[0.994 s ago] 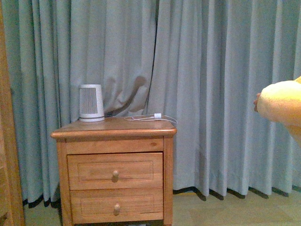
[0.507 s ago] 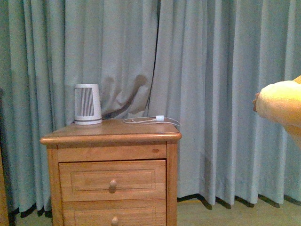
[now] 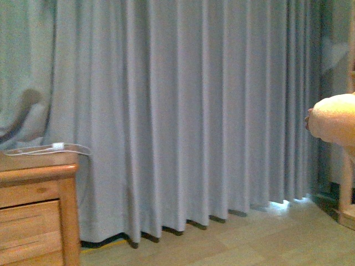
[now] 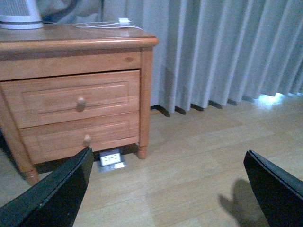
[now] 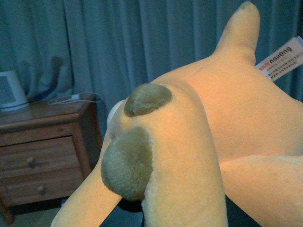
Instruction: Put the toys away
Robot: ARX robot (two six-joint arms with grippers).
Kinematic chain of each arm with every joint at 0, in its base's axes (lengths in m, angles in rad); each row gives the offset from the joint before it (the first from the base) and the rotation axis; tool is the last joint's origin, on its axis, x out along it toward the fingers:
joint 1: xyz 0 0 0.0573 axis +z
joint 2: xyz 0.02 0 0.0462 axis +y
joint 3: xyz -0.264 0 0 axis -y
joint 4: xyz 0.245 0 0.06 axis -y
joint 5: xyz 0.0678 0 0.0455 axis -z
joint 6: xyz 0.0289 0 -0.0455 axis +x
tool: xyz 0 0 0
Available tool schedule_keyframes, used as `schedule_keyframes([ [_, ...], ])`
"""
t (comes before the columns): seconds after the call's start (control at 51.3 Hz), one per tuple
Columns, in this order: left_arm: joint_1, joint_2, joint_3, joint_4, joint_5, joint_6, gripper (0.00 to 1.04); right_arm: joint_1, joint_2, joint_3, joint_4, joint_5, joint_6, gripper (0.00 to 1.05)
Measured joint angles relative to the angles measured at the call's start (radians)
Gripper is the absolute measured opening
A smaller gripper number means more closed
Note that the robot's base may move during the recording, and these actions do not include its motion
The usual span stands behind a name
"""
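While left fingers [image 4: 47,194] stand apart, the yellow-orange plush [image 5: 189,132], brown-patched, white-tagged, hides the right fingers' state.

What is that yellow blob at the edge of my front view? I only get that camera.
Observer: A plush toy; the right wrist view shows its white tag with red writing.
Operator: Is only the cable on the cabinet?
Observer: No, the left wrist view shows a white ribbed device there too.
Operator: Is the left gripper holding anything?
Observer: No, it is open over bare floor.
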Motion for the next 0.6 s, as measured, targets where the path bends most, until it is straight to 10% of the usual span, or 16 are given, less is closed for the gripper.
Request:
schedule_keyframes([
  [0.604,0.0,0.0,0.0,0.0,0.0,0.0,0.99,0.002,0.0,0.0,0.0,-0.008,0.0,0.17],
])
